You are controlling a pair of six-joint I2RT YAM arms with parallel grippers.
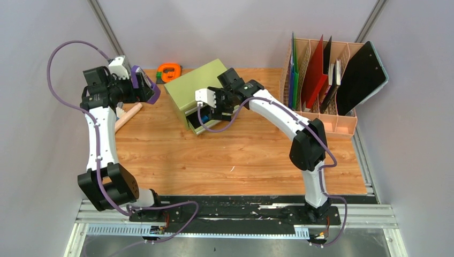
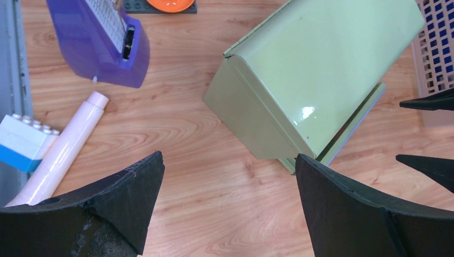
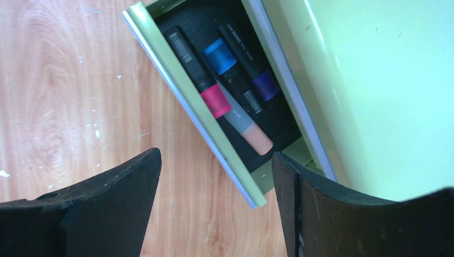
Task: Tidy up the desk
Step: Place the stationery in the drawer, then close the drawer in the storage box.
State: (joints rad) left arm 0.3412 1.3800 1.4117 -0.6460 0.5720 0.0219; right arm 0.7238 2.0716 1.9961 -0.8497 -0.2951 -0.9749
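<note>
The desk (image 1: 241,155) is an orange-brown wood-grain top. An olive-green drawer chest (image 1: 195,88) stands on it at the back, its drawer (image 3: 182,88) pulled out. Inside lie a pink-capped marker (image 3: 195,69), a blue-capped marker (image 3: 219,56), a purple-capped marker (image 3: 257,69) and a peach-tipped tube (image 3: 249,128). My right gripper (image 3: 215,155) hovers open over the drawer's front corner (image 1: 211,112), with nothing between its fingers. Left of the chest (image 2: 321,69), my left gripper (image 2: 228,158) hangs open and empty above bare wood (image 1: 145,88).
A purple stapler (image 2: 101,43), a white-pink tube (image 2: 64,147) and a blue-and-white brick (image 2: 21,142) lie at the back left. An orange tape holder (image 1: 170,70) sits behind the chest. A peach file rack (image 1: 342,126) with folders and a black board (image 1: 361,77) fills the back right.
</note>
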